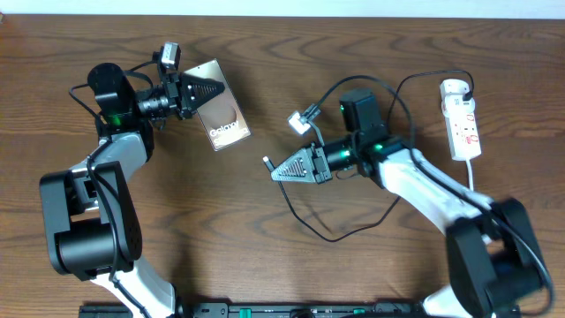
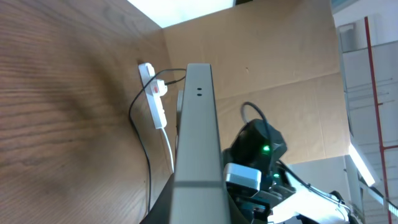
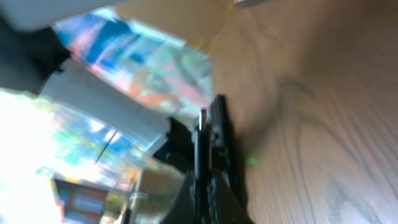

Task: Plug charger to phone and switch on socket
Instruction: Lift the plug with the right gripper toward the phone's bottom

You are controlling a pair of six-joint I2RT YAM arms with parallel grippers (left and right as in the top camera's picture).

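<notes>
Left gripper [image 1: 219,89] is clamped on one edge of the phone [image 1: 228,119], left of the table's middle. Right gripper [image 1: 275,171] is pinched shut on the charger [image 1: 328,238] just behind its connector tip [image 1: 267,161]. Tip and phone are a short way apart. The socket [image 1: 462,119] lies far right, with the cable running to it.

Risks:
- The thin cable may twist in the pinch, so the tip meets the port skewed.
- The phone may slip when pushed.
- The slack loop may snag the right arm.

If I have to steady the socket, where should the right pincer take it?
Pinch the socket across its narrow width, mid-body, coming from above. It lies flat; the charger enters at its rounded far end and the white cord leaves the near end, so the middle looks freest.
</notes>
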